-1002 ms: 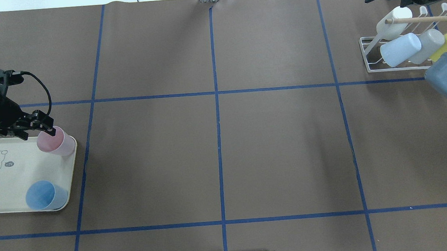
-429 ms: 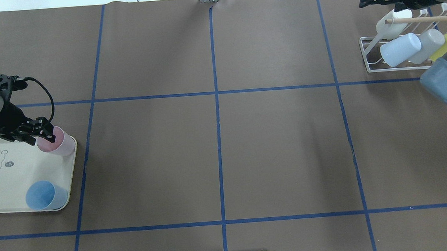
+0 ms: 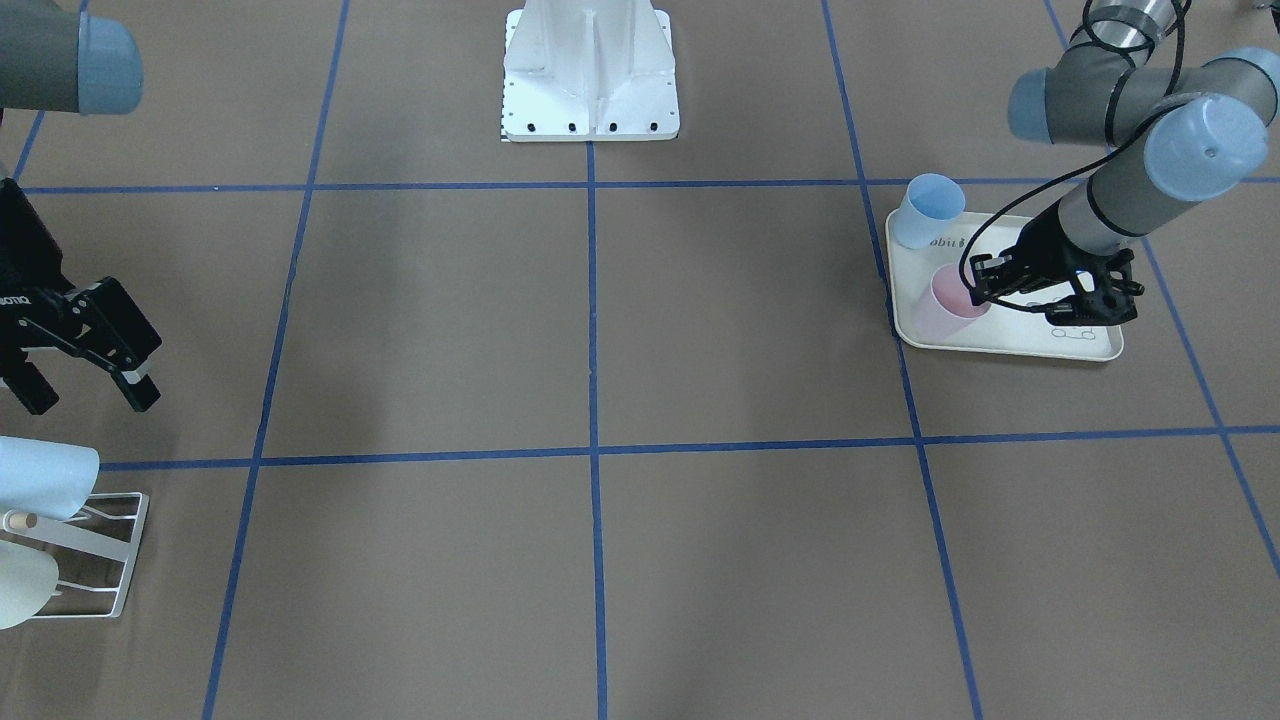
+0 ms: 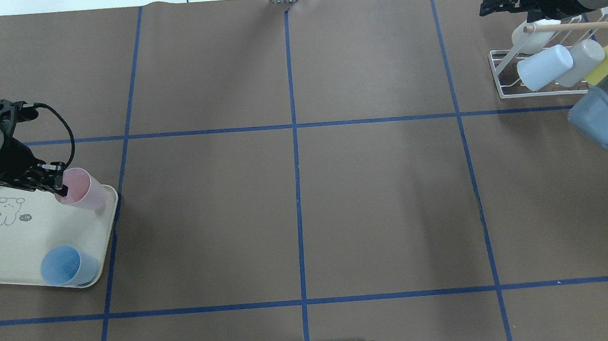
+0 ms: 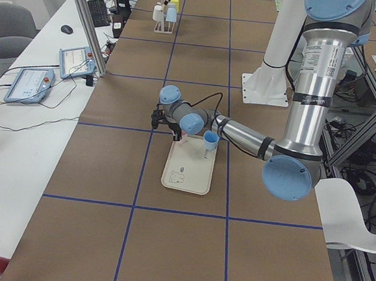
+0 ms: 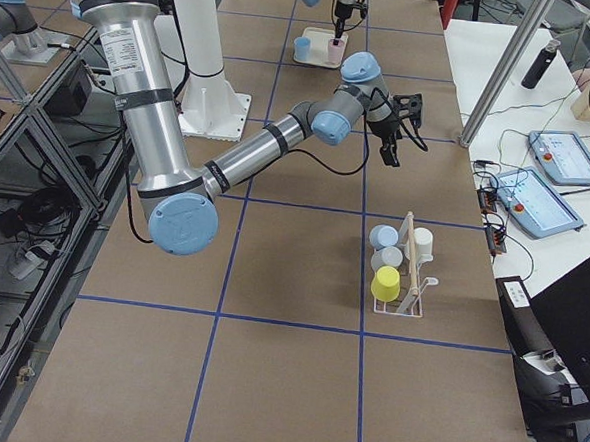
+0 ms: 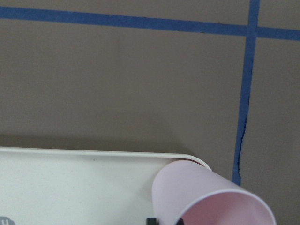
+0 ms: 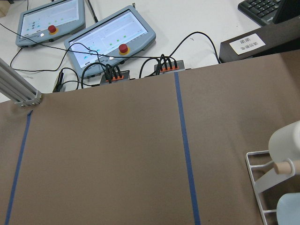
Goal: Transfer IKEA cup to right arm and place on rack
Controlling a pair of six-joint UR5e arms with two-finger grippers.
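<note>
The left end effector (image 4: 57, 181) pinches the rim of the pink cup (image 4: 85, 191) with one finger inside and one outside. I think it holds there because the thin wall is the easy part to grab. The cup leans over at a corner of the cream tray (image 4: 25, 243), so the lift looks like it is just starting. A blue cup (image 4: 64, 265) stands apart on the same tray. The right end effector (image 3: 88, 385) hangs wide and empty above the tabletop (image 4: 381, 202), close to the white rack (image 4: 496, 78) and likely ready for the hand-over. Four cups sit on the rack's pegs, tipped mouth-down to drip dry
</note>
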